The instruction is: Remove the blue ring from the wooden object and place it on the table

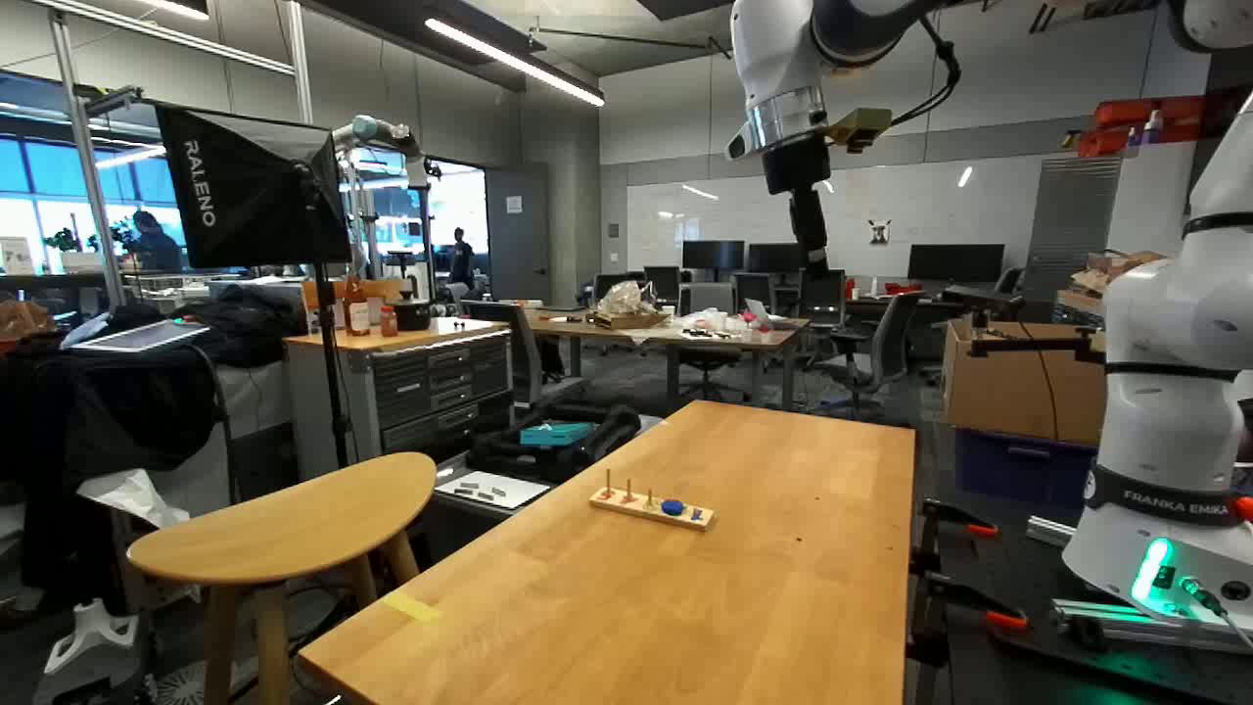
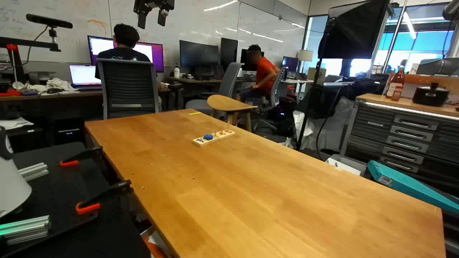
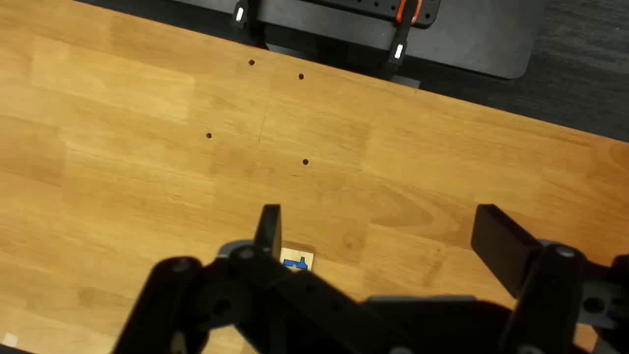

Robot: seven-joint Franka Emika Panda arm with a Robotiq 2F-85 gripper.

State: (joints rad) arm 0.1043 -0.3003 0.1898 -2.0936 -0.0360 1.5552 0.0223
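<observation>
In an exterior view we see the fingers (image 2: 142,21) spread wide, holding nothing, the blue ring (image 2: 208,137) on the wooden object (image 2: 217,138) at five o'clock from them.

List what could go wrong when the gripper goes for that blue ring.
Poor aim: in the wrist view, the open gripper covers much of the wooden board and the blue ring cannot be seen, so the grasp may land off target.
A snag: pegs stand along the board beside the ring, and the gripper might catch one.
Dragging: I see nothing fastening the board to the table, so it could slide or lift along with the ring.
</observation>
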